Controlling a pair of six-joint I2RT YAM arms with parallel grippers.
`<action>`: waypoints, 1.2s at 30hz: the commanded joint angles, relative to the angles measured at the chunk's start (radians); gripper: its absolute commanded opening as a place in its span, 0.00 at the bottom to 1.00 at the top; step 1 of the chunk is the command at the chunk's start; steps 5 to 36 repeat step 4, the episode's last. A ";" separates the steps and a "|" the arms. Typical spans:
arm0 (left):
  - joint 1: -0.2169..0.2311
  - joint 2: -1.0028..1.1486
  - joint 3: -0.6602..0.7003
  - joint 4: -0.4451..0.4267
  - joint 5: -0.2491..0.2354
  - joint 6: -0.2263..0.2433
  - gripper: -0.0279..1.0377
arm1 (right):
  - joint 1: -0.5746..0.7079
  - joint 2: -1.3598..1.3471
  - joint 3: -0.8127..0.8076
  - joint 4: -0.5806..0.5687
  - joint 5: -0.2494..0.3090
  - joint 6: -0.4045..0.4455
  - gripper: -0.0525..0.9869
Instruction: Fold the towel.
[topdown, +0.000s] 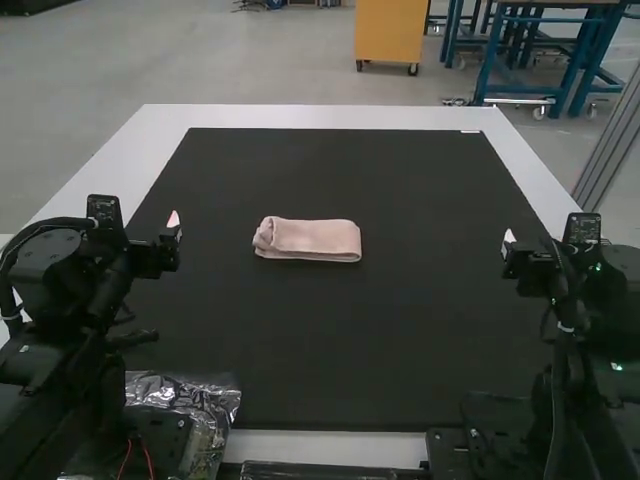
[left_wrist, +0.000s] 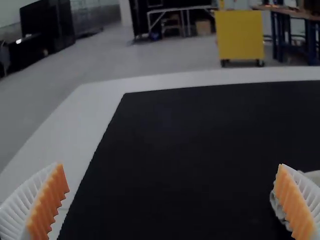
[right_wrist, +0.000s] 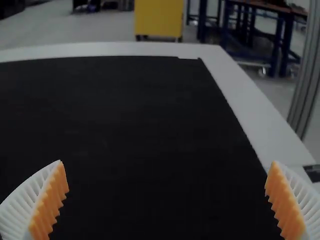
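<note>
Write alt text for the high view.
A pink towel, folded into a compact oblong bundle, lies on a black mat covering most of a white table. The left robot arm and right robot arm stand at either side, neither touching the towel.

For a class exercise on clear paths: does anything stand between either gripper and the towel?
Nothing visible does: bare black mat lies between the folded towel and both the left gripper and right gripper.
</note>
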 joint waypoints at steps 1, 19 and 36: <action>0.001 -0.007 -0.006 0.005 -0.009 -0.009 0.94 | -0.008 -0.010 -0.007 -0.018 0.019 -0.012 0.92; 0.001 -0.007 -0.006 0.003 -0.009 -0.009 0.94 | -0.008 -0.010 -0.007 -0.018 0.019 -0.012 0.93; 0.001 -0.007 -0.006 0.003 -0.009 -0.009 0.94 | -0.008 -0.010 -0.007 -0.018 0.019 -0.012 0.93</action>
